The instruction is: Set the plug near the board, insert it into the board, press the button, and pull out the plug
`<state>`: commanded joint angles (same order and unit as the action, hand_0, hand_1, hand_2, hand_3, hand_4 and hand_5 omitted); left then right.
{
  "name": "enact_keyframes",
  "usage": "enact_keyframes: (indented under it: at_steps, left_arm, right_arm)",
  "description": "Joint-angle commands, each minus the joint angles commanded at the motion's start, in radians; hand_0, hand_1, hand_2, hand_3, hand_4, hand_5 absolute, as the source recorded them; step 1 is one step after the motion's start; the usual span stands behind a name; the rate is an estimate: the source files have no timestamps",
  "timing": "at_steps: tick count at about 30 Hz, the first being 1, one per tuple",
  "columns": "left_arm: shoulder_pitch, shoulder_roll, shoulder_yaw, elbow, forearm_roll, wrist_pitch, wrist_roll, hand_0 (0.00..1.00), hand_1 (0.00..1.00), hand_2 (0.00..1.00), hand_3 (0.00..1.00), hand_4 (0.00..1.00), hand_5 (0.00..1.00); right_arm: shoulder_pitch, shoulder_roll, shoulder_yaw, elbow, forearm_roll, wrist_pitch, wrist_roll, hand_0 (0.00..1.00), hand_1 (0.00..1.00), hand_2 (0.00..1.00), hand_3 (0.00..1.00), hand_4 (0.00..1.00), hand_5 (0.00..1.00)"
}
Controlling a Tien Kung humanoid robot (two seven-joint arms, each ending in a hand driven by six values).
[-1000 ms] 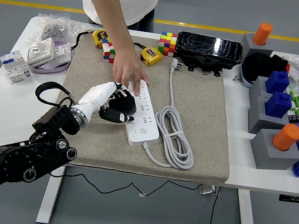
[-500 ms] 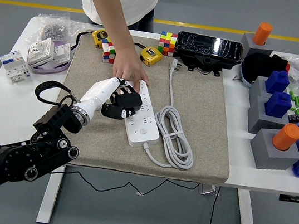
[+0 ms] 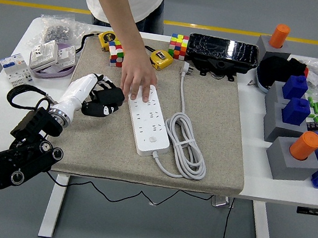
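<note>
Down at the mat (image 3: 206, 120), just left of the power strip (image 3: 149, 119), the left hand (image 3: 99, 96) has its fingers curled around something dark, can't tell what. A person's hand (image 3: 138, 82) presses the strip's far end. Its cord (image 3: 187, 147) lies coiled to the right.

Left hand (image 3: 99, 99) — fingers curled, down at the table.
</note>
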<state>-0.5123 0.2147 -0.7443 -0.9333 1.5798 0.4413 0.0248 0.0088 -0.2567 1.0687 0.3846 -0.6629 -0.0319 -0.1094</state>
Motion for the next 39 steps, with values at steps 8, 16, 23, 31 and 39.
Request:
enact_keyframes:
  at_steps: [8, 16, 23, 31, 39]
  left_arm:
    - [0.008, -0.007, 0.002, 0.024, 0.005, -0.011, 0.015, 0.682, 0.724, 0.716, 0.691, 0.945, 0.258]
    - [0.015, 0.007, -0.016, 0.000, 0.016, -0.022, 0.028, 0.657, 0.723, 0.721, 0.763, 0.994, 0.346]
    - [0.042, 0.024, -0.058, -0.064, -0.005, -0.007, 0.001, 0.646, 0.712, 0.719, 0.761, 0.974, 0.306]
    - [0.081, 0.024, -0.176, -0.122, -0.276, 0.071, -0.185, 0.529, 0.638, 0.604, 0.606, 0.841, 0.286]
    - [0.100, 0.032, -0.253, -0.127, -0.309, 0.071, -0.205, 0.510, 0.605, 0.541, 0.567, 0.782, 0.269]
  right_arm:
    - [0.003, -0.003, -0.002, 0.003, -0.001, 0.000, 0.000, 0.541, 0.645, 0.662, 0.562, 0.905, 0.425]
    - [0.001, -0.007, -0.007, 0.002, 0.000, 0.001, -0.001, 0.542, 0.645, 0.662, 0.562, 0.905, 0.425]
    - [0.001, -0.005, -0.001, 0.003, -0.003, 0.000, 0.000, 0.542, 0.645, 0.662, 0.562, 0.905, 0.425]
    - [0.001, 0.001, 0.004, -0.002, -0.006, 0.002, 0.000, 0.542, 0.643, 0.662, 0.562, 0.905, 0.425]
    - [0.016, 0.001, 0.010, 0.001, -0.012, 0.002, 0.000, 0.541, 0.644, 0.662, 0.562, 0.905, 0.425]
